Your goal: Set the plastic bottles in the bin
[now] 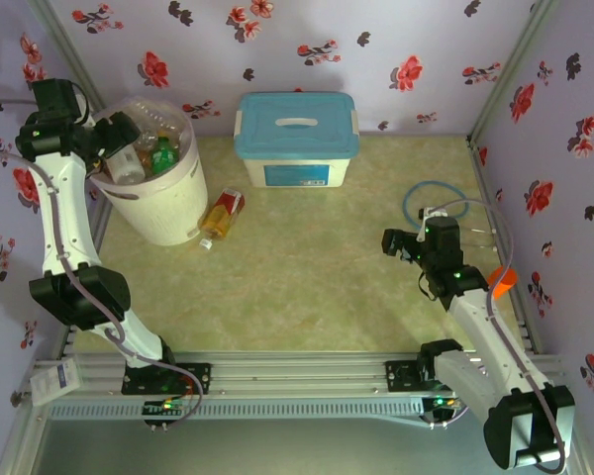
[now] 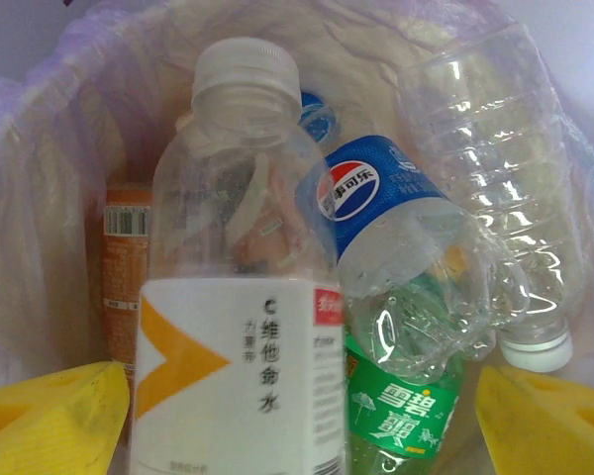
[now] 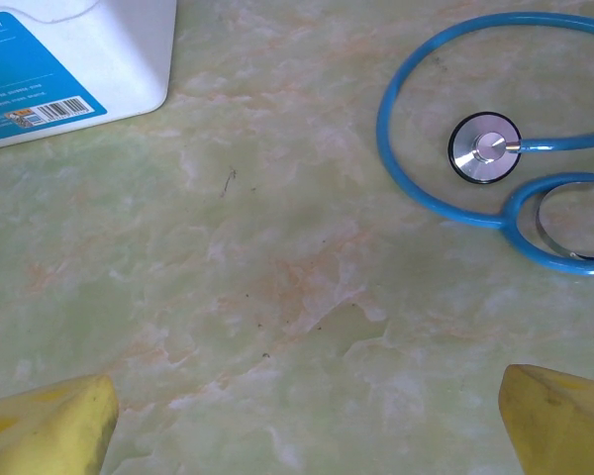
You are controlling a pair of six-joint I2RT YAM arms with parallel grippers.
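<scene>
Over the bin [image 1: 168, 213], the left claw [image 2: 297, 376] hangs with its yellow fingers spread wide, gripping nothing. A white-capped bottle [image 2: 243, 297] stands between them inside the liner. Packed around it in the bin are a blue-labelled bottle [image 2: 396, 228], a green-labelled bottle [image 2: 401, 416], a crumpled clear bottle [image 2: 495, 178] and an orange-labelled bottle [image 2: 124, 257]. Just right of the bin's base, an amber bottle [image 1: 221, 216] lies on the worktop [image 1: 307, 277]. Further right of the bin sits a white box [image 1: 297, 139] with a blue lid. Well right of the bin, the right claw [image 3: 307, 416] gapes open and empty above bare worktop, near a blue stethoscope [image 3: 426, 59].
</scene>
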